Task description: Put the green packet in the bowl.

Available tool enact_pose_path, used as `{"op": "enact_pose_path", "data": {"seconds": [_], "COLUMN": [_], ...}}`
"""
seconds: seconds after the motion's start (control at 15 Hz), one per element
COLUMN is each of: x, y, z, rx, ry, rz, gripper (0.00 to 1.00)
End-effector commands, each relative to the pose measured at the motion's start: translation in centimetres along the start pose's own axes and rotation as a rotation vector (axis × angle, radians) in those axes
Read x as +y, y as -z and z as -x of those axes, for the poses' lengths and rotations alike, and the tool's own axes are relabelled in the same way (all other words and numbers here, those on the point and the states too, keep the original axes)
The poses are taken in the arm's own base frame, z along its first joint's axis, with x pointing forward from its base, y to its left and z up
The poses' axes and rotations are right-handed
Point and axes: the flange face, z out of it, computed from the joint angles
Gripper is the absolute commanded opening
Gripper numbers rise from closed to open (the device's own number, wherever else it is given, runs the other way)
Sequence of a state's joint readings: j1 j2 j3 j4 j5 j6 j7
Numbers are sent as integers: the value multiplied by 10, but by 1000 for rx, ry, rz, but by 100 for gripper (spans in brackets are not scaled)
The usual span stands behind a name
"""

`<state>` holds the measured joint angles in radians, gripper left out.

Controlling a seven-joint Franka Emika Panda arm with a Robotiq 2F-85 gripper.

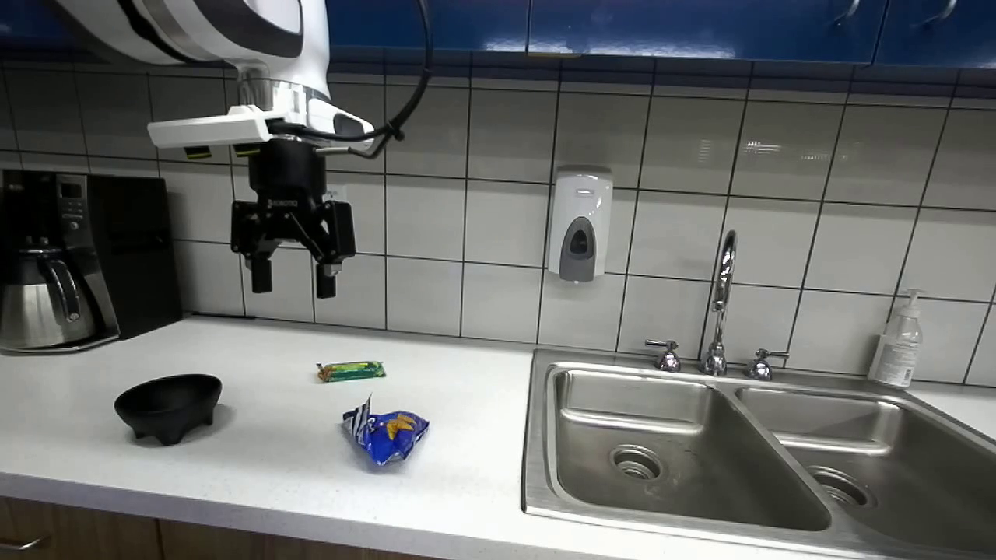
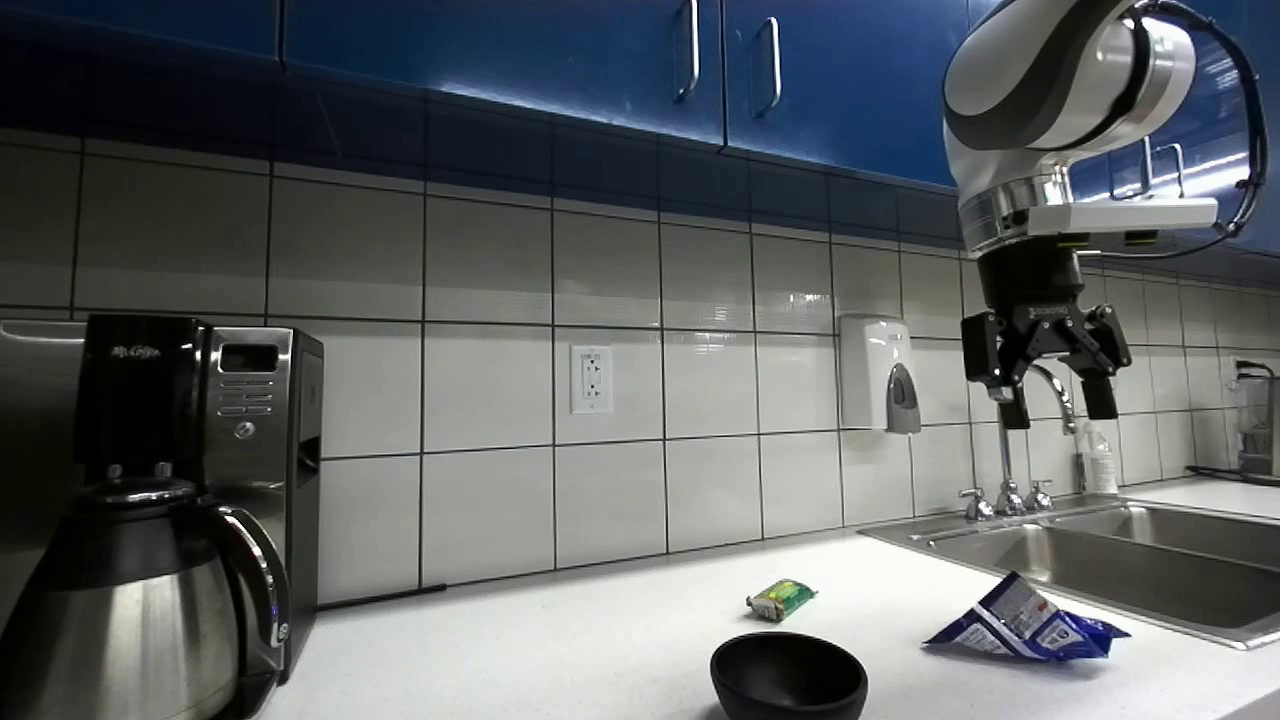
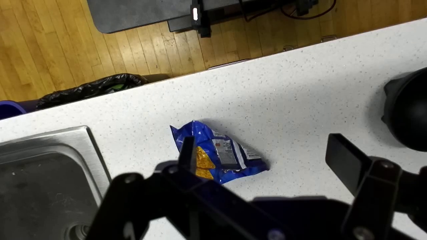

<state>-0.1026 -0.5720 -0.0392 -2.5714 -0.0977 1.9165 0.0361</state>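
The green packet (image 1: 351, 371) lies flat on the white counter in both exterior views (image 2: 782, 599). I do not see it in the wrist view. The bowl (image 1: 173, 421) is small and black with short feet. It stands upright near the counter's front edge, and its inside looks dark and partly hidden. It also shows in the other exterior picture (image 2: 790, 711) and at the right edge of the wrist view (image 3: 412, 111). My gripper (image 1: 293, 286) hangs high above the counter, open and empty, fingers pointing down (image 2: 1057, 408). In the wrist view its fingers (image 3: 262, 150) are wide apart.
A crumpled blue chip bag (image 1: 389, 435) lies on the counter in front of the packet, also below the gripper in the wrist view (image 3: 227, 153). A steel double sink (image 1: 545, 467) with a faucet (image 1: 724, 295) is beside it. A coffee maker (image 2: 250, 440) stands at the opposite end.
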Motion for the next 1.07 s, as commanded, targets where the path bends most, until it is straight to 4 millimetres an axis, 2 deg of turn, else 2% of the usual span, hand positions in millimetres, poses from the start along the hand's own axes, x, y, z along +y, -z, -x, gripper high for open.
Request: {"op": "enact_pose_path", "data": {"seconds": [0.0,0.67,1.0], "x": [-8,-42,-58], "y": [-13,-68,-85], "z": [-14,-64,-94], "rx": [-5,-5,-19], "ry": [-22,-134,-183], "rz": [4,10,-12], "gripper": [100,100,100]}}
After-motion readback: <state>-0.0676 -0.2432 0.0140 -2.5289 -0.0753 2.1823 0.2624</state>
